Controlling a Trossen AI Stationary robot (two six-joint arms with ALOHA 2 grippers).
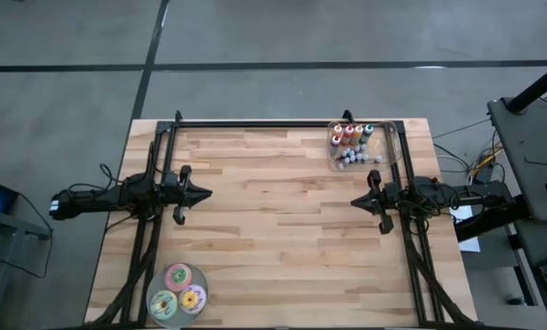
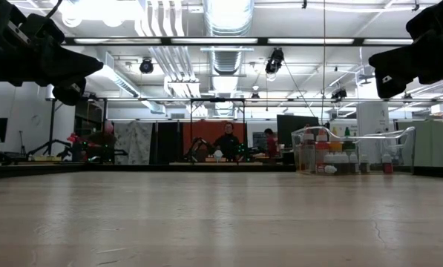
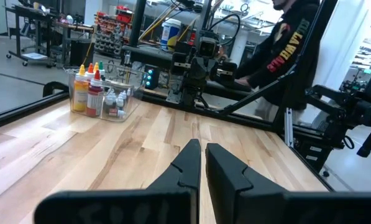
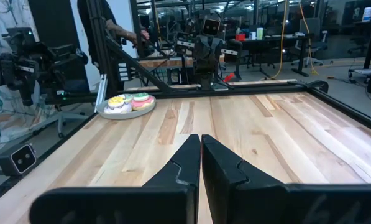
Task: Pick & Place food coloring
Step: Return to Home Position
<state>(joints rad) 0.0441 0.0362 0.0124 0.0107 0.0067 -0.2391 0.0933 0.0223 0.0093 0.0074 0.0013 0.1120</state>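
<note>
Left gripper (image 3: 202,146): fingers drawn nearly together and holding nothing, raised above the table.
Right gripper (image 4: 201,138): fingers closed together and empty, facing the left gripper from well across the table.
Food coloring (image 1: 351,145): bottles crowded together inside the clear bin (image 1: 389,151), taller ones upright and tiny ones jumbled. The bin is close beside the right gripper, and far ahead of the left gripper, off to one side.
Handling: the bottles are probably light, stiff plastic with smooth round bodies that may slip. Grip one across its body just under the cap. The tight packing leaves little room for fingers.
Table (image 1: 273,229): pale wood planks, level and dry-looking, with a plate of discs (image 1: 177,293) near the left arm's base.
Room: open workshop with a person (image 3: 291,50) behind the right arm.
</note>
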